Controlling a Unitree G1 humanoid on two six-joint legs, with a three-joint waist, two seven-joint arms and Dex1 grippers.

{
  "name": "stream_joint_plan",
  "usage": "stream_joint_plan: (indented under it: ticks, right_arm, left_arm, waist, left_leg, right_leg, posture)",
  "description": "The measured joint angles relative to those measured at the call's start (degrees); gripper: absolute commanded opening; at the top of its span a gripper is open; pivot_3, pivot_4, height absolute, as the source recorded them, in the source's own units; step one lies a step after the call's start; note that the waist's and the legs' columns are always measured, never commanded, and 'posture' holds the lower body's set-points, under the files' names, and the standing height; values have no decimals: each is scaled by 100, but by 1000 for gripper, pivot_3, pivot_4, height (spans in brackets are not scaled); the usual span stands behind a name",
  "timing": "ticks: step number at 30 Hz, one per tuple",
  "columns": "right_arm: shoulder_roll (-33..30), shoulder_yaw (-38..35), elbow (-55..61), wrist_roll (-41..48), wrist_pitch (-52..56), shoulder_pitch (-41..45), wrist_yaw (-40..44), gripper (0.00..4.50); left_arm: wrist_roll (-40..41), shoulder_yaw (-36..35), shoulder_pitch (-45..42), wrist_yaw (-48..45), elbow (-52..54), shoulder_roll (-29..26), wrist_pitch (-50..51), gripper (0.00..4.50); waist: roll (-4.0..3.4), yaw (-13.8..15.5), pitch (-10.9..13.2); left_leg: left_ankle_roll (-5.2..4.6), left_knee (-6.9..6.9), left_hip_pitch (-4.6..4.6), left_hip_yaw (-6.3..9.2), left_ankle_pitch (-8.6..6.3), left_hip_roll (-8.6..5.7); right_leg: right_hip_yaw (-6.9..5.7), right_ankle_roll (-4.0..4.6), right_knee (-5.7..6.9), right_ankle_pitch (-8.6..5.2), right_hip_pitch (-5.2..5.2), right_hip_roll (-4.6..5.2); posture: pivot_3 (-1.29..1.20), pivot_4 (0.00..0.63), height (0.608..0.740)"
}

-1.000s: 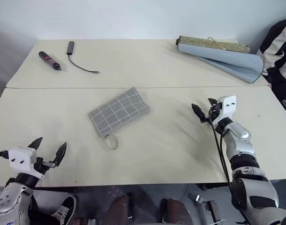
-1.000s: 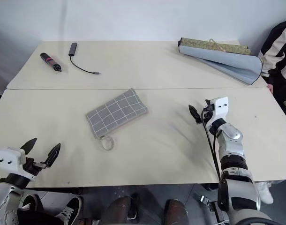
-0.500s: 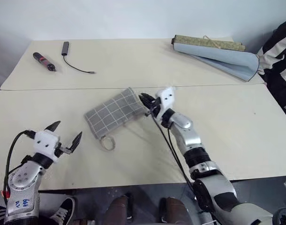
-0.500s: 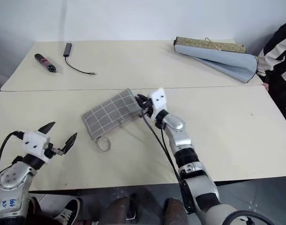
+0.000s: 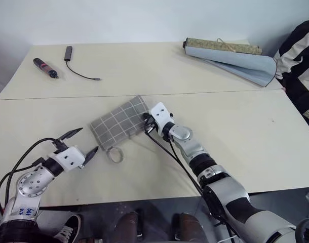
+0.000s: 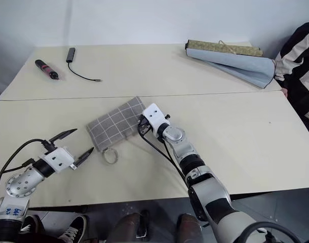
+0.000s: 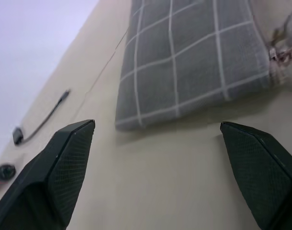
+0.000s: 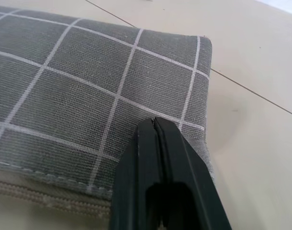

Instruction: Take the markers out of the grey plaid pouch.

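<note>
The grey plaid pouch (image 5: 119, 121) lies flat and zipped near the middle of the front table, its cord loop (image 5: 114, 154) at the near end. The markers are hidden. My right gripper (image 5: 146, 122) is shut, its black fingertips (image 8: 154, 123) pressed together against the pouch's right end; no fabric shows between them. My left gripper (image 5: 85, 140) stands open just off the pouch's near left corner, pointing at it, with the pouch (image 7: 194, 62) ahead of its spread fingers (image 7: 64, 158).
On the back table lie a black tool with a pink band (image 5: 44, 67) and a black cable (image 5: 81, 72) at far left, and a rolled blue-grey mat (image 5: 230, 53) at far right. A person's striped sleeve (image 5: 299, 50) is at the right edge.
My right gripper swung left across the table to the pouch's right end and shut. My left gripper moved forward and right toward the pouch and rolled, staying open.
</note>
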State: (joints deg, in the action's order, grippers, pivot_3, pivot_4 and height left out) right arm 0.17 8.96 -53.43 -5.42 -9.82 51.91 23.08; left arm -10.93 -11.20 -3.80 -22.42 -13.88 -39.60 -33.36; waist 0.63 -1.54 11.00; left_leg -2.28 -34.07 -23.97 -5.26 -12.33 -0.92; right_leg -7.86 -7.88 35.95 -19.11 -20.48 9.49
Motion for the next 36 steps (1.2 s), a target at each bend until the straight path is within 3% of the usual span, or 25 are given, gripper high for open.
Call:
stream_joint_plan:
  ticks: [9, 18, 25, 36]
  right_arm:
    - [-81, -41, 81, -2, 10, -74, 55, 41]
    - [-105, -45, 246, 9, 24, -197, 140, 41]
    - [-100, -46, 285, 18, 29, -222, 174, 41]
    - [-128, -51, 290, 18, 39, -240, 213, 41]
  left_arm:
    - [-962, 733, -1146, 635, -904, -110, -414, 4500]
    - [-1420, 1068, -1358, 987, -1052, -429, -764, 4500]
    - [-1405, 1227, -1176, 881, -932, -862, -1157, 4500]
    - [-1327, 1394, -1413, 740, -1042, -801, -1146, 4500]
  waist:
    - [2, 8, -10]
    - [2, -8, -11]
    - [3, -29, -13]
    - [0, 3, -14]
  left_leg:
    - [0, 0, 13, -7, 0, -4]
    - [-1, 4, 20, -12, 0, -4]
    - [2, 25, 41, -26, -5, 2]
    - [1, 26, 57, -32, -8, 2]
  right_leg:
    - [14, 0, 9, 0, 2, 2]
    - [16, 0, 9, 0, 5, 4]
    - [17, 0, 8, 0, 6, 5]
    - [19, 0, 3, 0, 11, 7]
  posture:
    - [0, 150, 740]
    - [0, 150, 740]
    - [0, 150, 740]
    - [0, 150, 740]
